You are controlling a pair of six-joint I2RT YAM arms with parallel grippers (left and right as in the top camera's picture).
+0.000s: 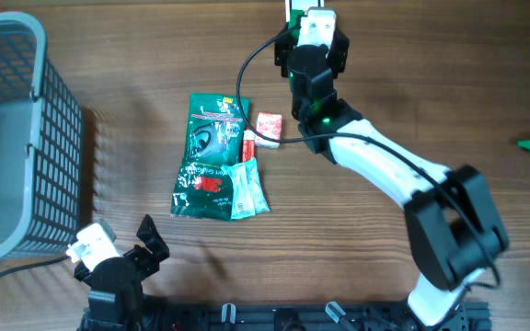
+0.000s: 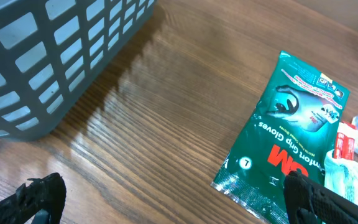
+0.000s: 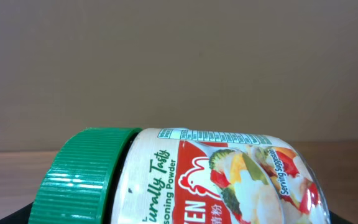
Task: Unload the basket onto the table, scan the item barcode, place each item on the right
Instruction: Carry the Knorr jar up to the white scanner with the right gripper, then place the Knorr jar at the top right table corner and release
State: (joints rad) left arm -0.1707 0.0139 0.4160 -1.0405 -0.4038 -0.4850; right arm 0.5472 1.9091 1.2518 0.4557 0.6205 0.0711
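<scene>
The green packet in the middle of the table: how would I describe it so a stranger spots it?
Start at the grey basket on the left and move right to the pile of goods. The green packet is the largest piece there, a flat dark pouch picturing a gloved hand with red lettering, unlike the small red-and-white box and pale sachet by its right edge.

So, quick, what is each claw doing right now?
Left gripper: open, holding nothing.
Right gripper: closed on the seasoning jar.
</scene>
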